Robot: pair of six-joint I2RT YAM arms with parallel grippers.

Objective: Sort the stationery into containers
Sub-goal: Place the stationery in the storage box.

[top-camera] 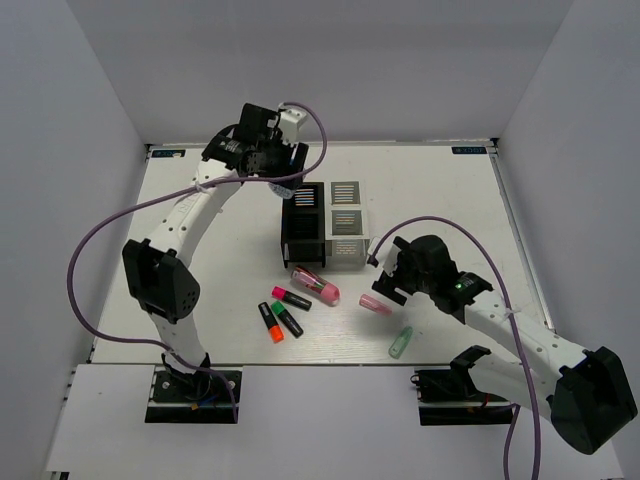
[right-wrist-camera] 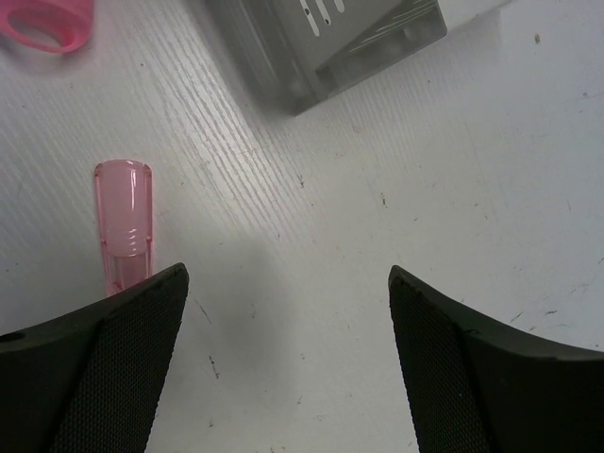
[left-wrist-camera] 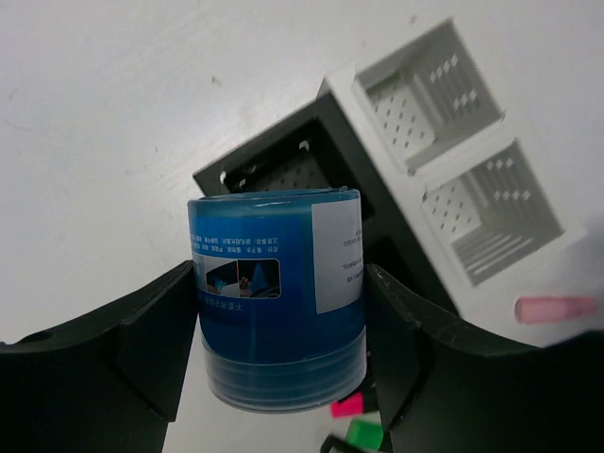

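Currently the blue roll [left-wrist-camera: 278,297] is off the desk [top-camera: 450,200], clamped between the left jaws, one black pad [left-wrist-camera: 142,340] pressing on each side. It hangs at the far left corner of the bin block [top-camera: 325,262], towards the far edge of the desk. From the wrist view, the open far black bin [left-wrist-camera: 283,156] sits right behind it. Can't tell if the roll is squarely over that opening.

Block is mid-desk: two black bins [top-camera: 300,245] on the left, two white bins [top-camera: 345,255] on the right, all touching.

Loose items lie between the block and the near edge:
- pink capsule case [top-camera: 316,286], just beside the near black bin
- three highlighters close together, left of centre: pink end [top-camera: 291,298], green end [top-camera: 287,318], orange end [top-camera: 270,322]
- small pink piece [top-camera: 375,304], flat on the desk near the block's near right corner
- pale-green tube [top-camera: 401,342], closest to the near edge

Right jaws are apart and empty, low over the desk just beside the small pink piece. In the right wrist view the piece lies by one fingertip [right-wrist-camera: 113,359]; contact not clear.
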